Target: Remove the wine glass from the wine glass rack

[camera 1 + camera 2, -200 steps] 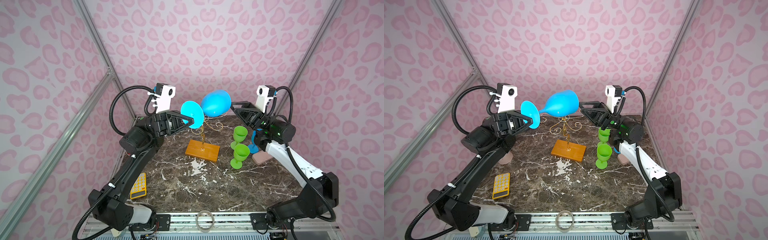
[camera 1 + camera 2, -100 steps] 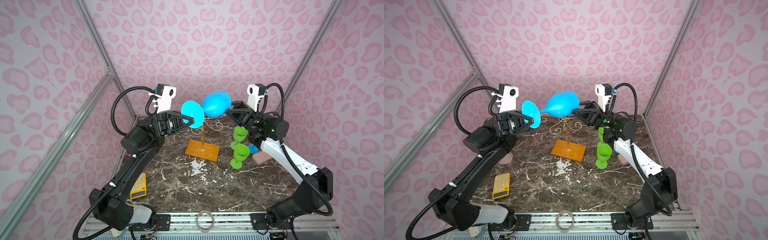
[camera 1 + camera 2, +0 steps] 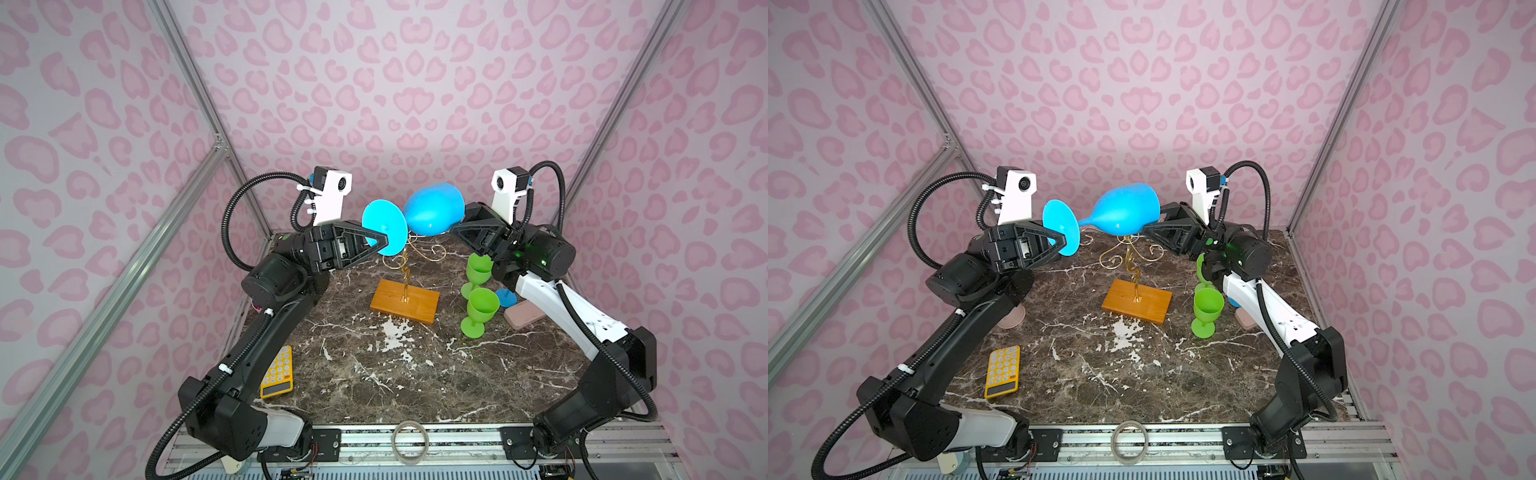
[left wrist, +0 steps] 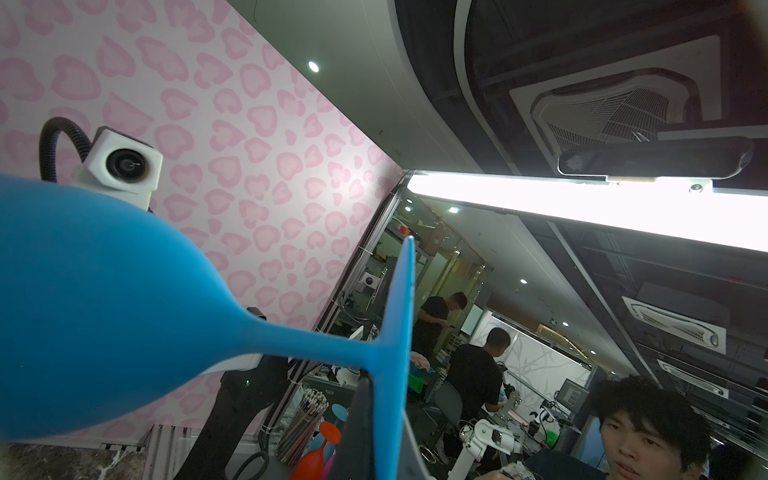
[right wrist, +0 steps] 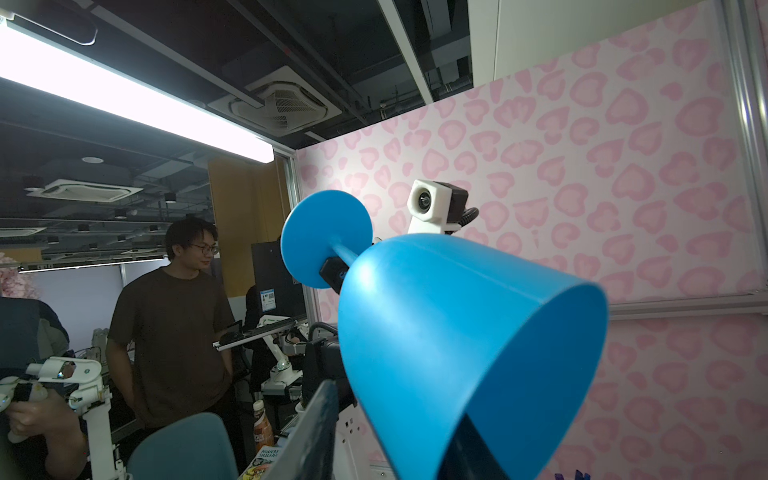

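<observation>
The blue wine glass lies level in the air just above the gold scroll arms of the wine glass rack. The rack stands on its orange-brown wooden base. My left gripper is shut on the glass's round foot. My right gripper is open and straddles the bowl's rim. One of its fingers is inside the bowl, the other outside with a gap still showing.
Two green goblets stand right of the rack, under my right arm, with a pink block and a blue disc behind. A yellow calculator lies front left. A tape ring sits on the front rail.
My right gripper has come in from the right to the bowl's rim, and its jaws have narrowed a little. The left gripper and the glass have stayed put.
</observation>
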Robot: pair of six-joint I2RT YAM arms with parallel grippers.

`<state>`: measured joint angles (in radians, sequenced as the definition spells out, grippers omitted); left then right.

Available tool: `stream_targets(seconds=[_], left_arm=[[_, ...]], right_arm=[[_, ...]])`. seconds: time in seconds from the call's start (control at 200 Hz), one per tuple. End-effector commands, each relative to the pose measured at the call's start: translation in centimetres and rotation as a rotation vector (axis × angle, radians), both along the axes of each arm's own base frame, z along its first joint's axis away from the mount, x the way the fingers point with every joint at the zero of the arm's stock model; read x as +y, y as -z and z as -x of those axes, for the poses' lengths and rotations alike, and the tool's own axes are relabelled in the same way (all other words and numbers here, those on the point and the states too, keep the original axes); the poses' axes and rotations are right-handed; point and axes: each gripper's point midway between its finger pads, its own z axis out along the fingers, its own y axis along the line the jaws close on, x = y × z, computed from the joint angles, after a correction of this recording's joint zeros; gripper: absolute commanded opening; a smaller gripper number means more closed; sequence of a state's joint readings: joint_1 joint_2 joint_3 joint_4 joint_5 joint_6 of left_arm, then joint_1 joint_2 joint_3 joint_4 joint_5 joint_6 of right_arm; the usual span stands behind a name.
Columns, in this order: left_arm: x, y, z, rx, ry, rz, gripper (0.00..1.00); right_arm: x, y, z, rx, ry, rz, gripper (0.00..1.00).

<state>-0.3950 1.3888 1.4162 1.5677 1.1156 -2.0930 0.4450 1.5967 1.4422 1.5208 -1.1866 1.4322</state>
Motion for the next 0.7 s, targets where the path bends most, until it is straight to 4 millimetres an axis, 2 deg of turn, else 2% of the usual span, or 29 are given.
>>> stream_targets(seconds=[0.0,0.155,0.275,0.32,0.415,0.625,0.695], left_arm=[[0.3,-0.6,0.3,0.134,0.085,-0.025,0.04],[0.3,-0.9,-0.1,0.169,0.102,-0.021,0.04],[0.4,-1.4,-0.2,0.169,0.106,-0.009,0.04],[0.4,-1.6,-0.1,0.166,0.107,-0.008,0.04],[0.5,-1.7,-0.2,0.172,0.109,0.002,0.04],[0.2,-1.3,-1.0,0.208,0.115,-0.003,0.04],[0.1,-1.2,-1.1,0.211,0.116,-0.009,0.08]], right_arm=[[0.0,0.5,1.1,-0.064,-0.019,0.036,0.39],[-0.2,1.0,2.0,-0.111,-0.015,0.061,0.38],[-0.5,0.8,2.1,-0.122,-0.001,0.05,0.18],[-0.6,0.8,1.9,-0.117,0.006,0.045,0.14],[-0.7,1.0,1.3,-0.103,0.02,0.041,0.11],[-0.8,0.7,1.4,-0.109,0.022,0.032,0.06],[-0.9,0.4,1.5,-0.114,0.022,0.028,0.05]])
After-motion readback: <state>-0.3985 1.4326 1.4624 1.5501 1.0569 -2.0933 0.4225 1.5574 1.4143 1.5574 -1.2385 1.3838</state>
